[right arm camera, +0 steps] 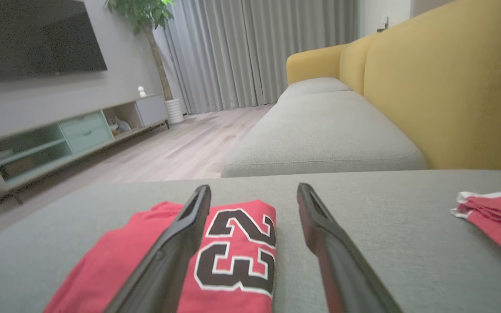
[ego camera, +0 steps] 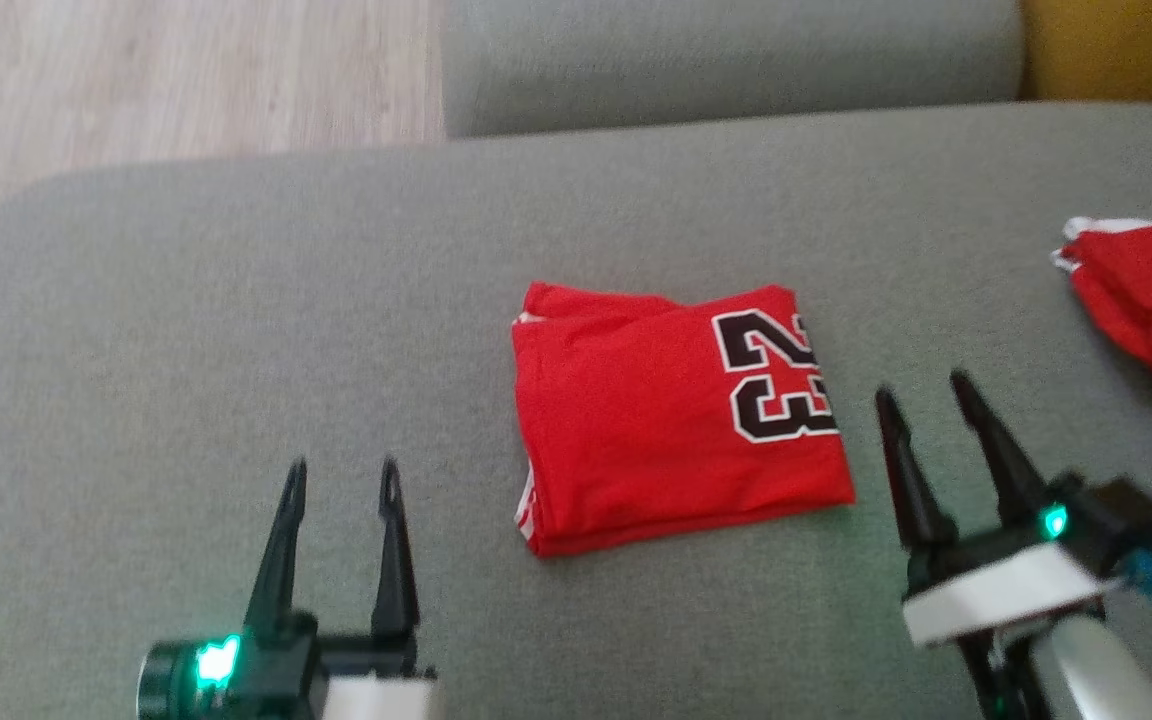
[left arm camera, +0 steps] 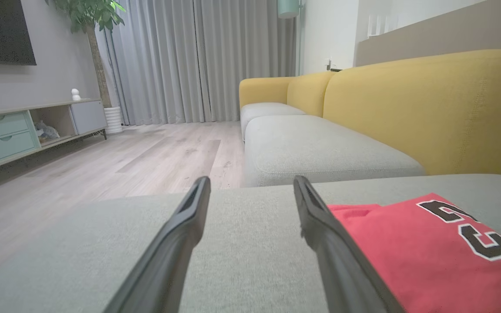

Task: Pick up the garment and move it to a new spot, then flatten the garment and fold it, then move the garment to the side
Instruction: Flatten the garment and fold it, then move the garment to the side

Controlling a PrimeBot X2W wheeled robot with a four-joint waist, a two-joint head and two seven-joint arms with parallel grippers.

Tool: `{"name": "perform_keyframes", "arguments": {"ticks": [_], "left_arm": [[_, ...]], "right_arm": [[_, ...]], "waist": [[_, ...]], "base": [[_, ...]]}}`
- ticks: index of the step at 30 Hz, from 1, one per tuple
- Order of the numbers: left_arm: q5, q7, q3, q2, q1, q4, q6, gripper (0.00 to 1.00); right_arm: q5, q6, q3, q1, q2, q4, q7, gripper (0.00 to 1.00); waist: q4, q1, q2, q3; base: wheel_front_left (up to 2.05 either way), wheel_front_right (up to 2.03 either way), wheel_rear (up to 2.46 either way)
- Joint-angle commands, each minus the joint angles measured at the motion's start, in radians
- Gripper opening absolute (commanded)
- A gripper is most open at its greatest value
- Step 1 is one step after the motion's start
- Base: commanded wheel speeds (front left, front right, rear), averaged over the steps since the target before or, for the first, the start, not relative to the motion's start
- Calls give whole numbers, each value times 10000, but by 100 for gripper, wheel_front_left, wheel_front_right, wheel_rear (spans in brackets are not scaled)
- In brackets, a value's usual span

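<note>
Red and folded into a flat rectangle, the garment (ego camera: 676,420) lay in the middle of the grey cushion (ego camera: 236,300), its black 23 sitting against the fold's right edge. You had the right pincer (ego camera: 919,387) just beside that right edge and a little nearer to you. Its two fingers were spread wide and gripped nothing, and it was not touching the cloth. In its wrist view the left finger (right arm camera: 176,243) crossed in front of the number, while the other stood over bare grey fabric.

Your left pincer (ego camera: 343,465) stood near the garment's near left corner, apart from it. It too was opened wide and held nothing. Its wrist view put the garment off to the right of its right finger.

A second red piece with white trim (ego camera: 1151,310) lay bunched at the cushion's right edge, well apart from the folded garment. Past the cushion's far edge sat another grey seat (ego camera: 736,60), with a yellow backrest (ego camera: 1116,50) at the far right and pale wood floor (ego camera: 136,80) at the far left.
</note>
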Motion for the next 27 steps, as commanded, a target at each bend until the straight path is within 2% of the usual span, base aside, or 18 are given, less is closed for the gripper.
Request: {"name": "perform_keyframes", "arguments": {"ticks": [1,6,9,15,27], "left_arm": [[-86,-53,427,-39,89,-208,-27,100],[-108,-53,760,-74,770,-35,-50,100],[-47,-53,945,-54,941,114,-178,100],[24,-53,1304,-102,1128,290,-433,100],[420,-53,1361,-205,1245,421,-753,100]], "right_arm": [[-661,-7,196,32,-220,-260,-125,100],[-1924,-7,-211,1050,249,-580,-134,100],[-2124,-7,-421,1435,547,-616,-135,100],[-2125,-7,-527,1672,771,-435,-136,100],[-2194,-7,-349,1604,909,-226,-137,100]], "waist": [[-212,1,-1,-555],[-312,1,-1,-932],[-314,1,-1,-1050],[-331,1,-1,-1154],[-343,1,-1,-1182]], "base": [[0,0,0],[0,0,0],[0,0,0],[0,0,0],[0,0,0]]}}
